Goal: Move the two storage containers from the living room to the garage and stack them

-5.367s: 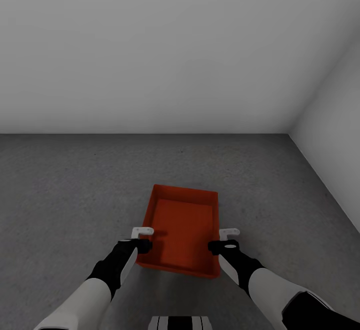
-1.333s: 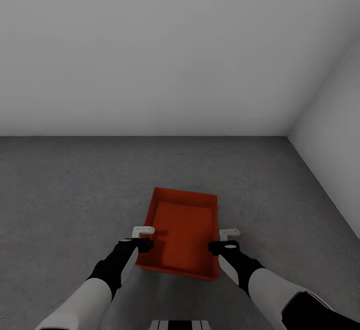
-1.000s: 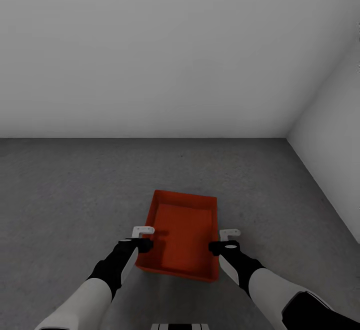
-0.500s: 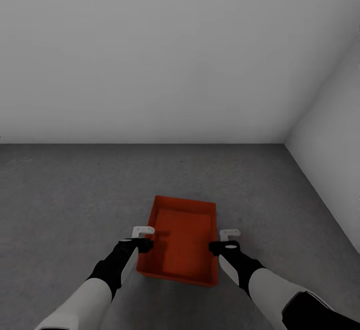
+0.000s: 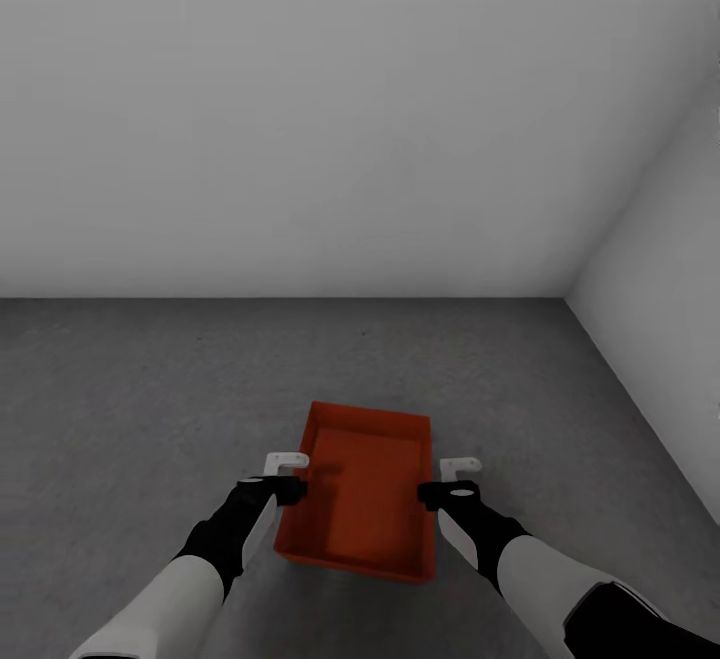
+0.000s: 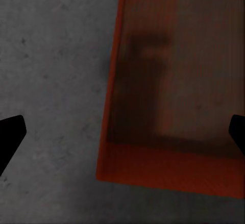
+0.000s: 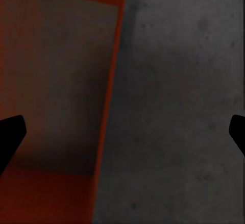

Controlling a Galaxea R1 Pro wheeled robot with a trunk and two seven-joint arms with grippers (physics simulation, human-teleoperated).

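Since the earlier head frames the whole picture has shifted and the wall's base sits lower: the camera has moved, and the orange-red rectangular open-top bin (image 5: 362,487) is seen lower between the arms. In the head view it lies on the dark grey mottled concrete floor (image 5: 130,389), flanked by the left gripper (image 5: 284,477) and right gripper (image 5: 449,480). In the left wrist view the bin's edge (image 6: 168,91) is framed by widely parted jaws. In the right wrist view the jaws are likewise spread over the bin's wall (image 7: 56,81).
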